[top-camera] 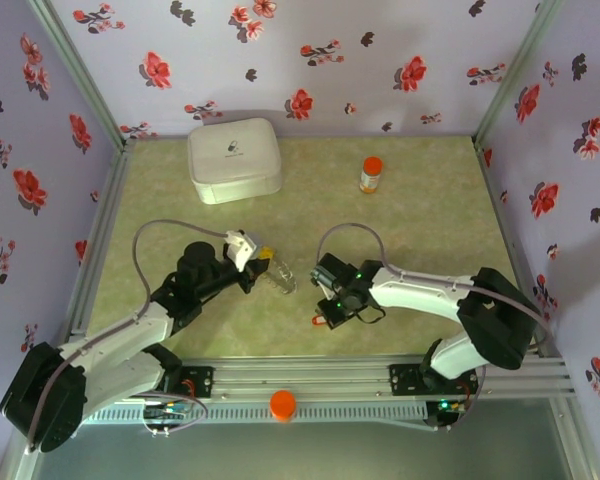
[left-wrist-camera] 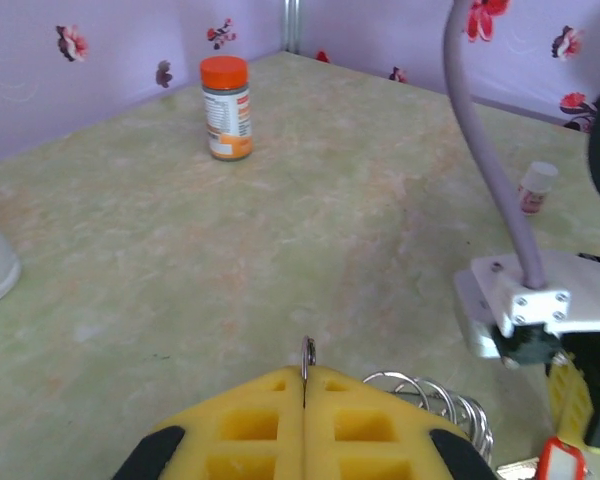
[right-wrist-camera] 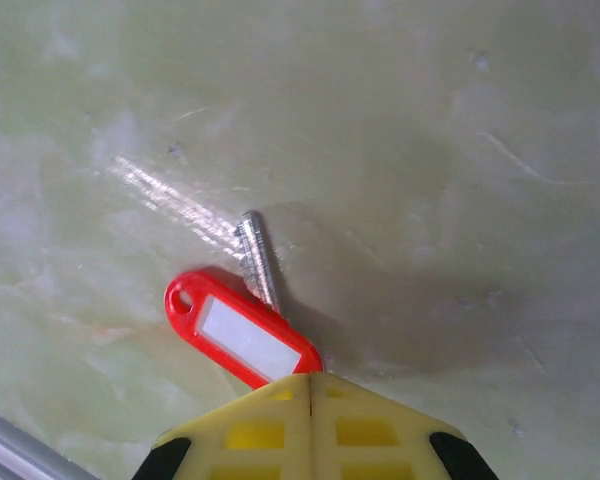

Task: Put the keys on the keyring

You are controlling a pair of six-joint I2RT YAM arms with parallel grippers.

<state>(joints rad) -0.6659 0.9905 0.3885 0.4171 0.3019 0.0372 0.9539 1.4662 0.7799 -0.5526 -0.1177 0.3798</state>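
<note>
My left gripper [left-wrist-camera: 305, 376] is shut on the keyring [left-wrist-camera: 307, 352], whose thin metal edge sticks up out of the seam between the yellow pads. Silver wire loops [left-wrist-camera: 435, 398] bunch just right of those pads. From above, the left gripper [top-camera: 268, 267] sits mid-table with the keyring [top-camera: 283, 280] at its tip. My right gripper [right-wrist-camera: 310, 378] is shut on a key with a red tag [right-wrist-camera: 242, 337] and a silver blade [right-wrist-camera: 259, 258]; their near ends vanish under the fingertips. In the top view the right gripper [top-camera: 327, 306] is close to the left one, with the red tag [top-camera: 320, 320] below it.
An orange-capped bottle [top-camera: 370, 174] stands at the back right of the green mat. A white case [top-camera: 234, 158] lies at the back left. A metal rail [top-camera: 310, 378] runs along the near edge. Flowered walls close in three sides.
</note>
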